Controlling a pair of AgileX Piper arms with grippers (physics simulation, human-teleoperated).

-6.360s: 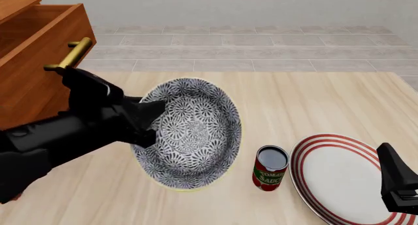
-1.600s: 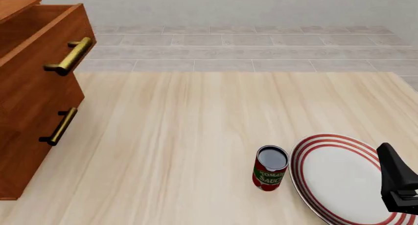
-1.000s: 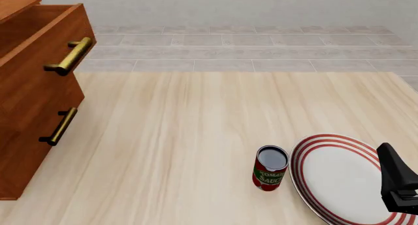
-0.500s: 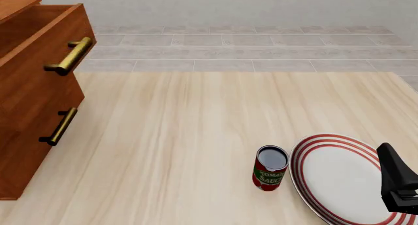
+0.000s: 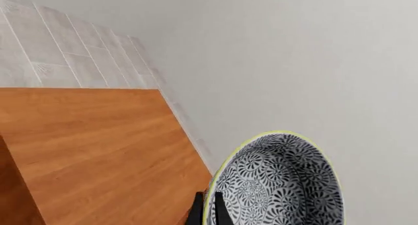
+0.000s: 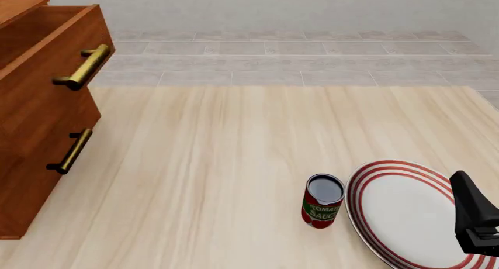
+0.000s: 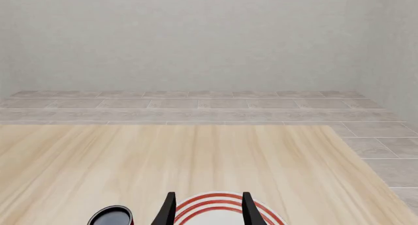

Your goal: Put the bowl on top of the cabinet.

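— Where's the bowl (image 5: pixel 277 183)?

— Up over the cabinet (image 5: pixel 98 146), above its flat wooden top near the back edge by the wall. The left gripper (image 5: pixel 207 211) has its fingers pinched on the bowl's yellow rim, one inside and one outside.

— And the other arm?

— The right gripper (image 7: pixel 206 210) hangs well away from the cabinet, fingers spread apart and holding nothing, just above the red-ringed plate (image 6: pixel 405 213). A tomato sauce can (image 6: pixel 322 200) stands just beside that plate, on the cabinet side.

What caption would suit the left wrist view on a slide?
Left claw pinches the rim of the blue-patterned bowl, held above the cabinet top, a plain wall behind.
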